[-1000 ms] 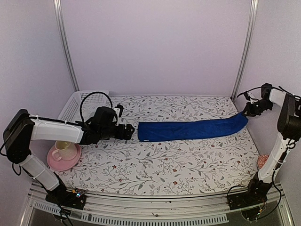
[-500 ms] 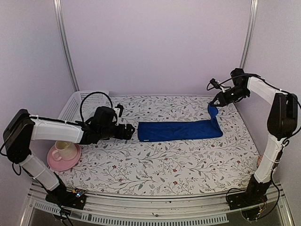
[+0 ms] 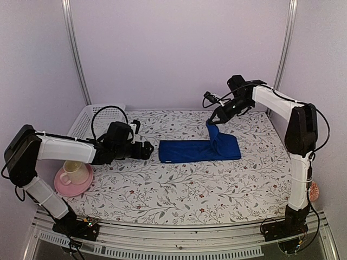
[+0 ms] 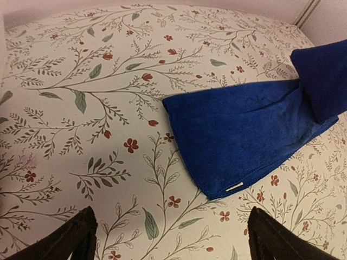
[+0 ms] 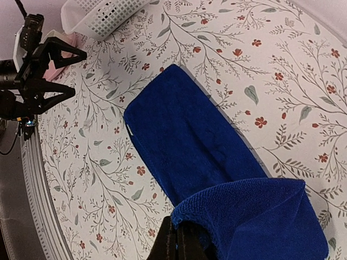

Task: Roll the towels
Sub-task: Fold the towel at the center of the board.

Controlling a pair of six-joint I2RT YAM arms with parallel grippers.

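The royal-blue towel [image 3: 187, 150] lies flat on the floral table; it also shows in the left wrist view [image 4: 238, 130] and the right wrist view [image 5: 190, 138]. My right gripper [image 3: 215, 119] is shut on the towel's right end and holds it lifted and folded back over the flat part; in the right wrist view its jaws [image 5: 181, 238] pinch the hem. My left gripper [image 3: 146, 150] is open and empty, low over the table just left of the towel's left end, its fingertips [image 4: 73, 238] at the frame's bottom. The sage-green towel is out of view.
A white perforated basket [image 3: 87, 122] stands at the back left, also in the right wrist view [image 5: 100, 13]. A pink saucer [image 3: 81, 184] with a cream cup [image 3: 69, 172] sits at the left front. Side walls and metal posts close the table in.
My right gripper has carried the towel's right end up and leftward from the far right edge, folding it over the flat part. The left arm has hardly moved.
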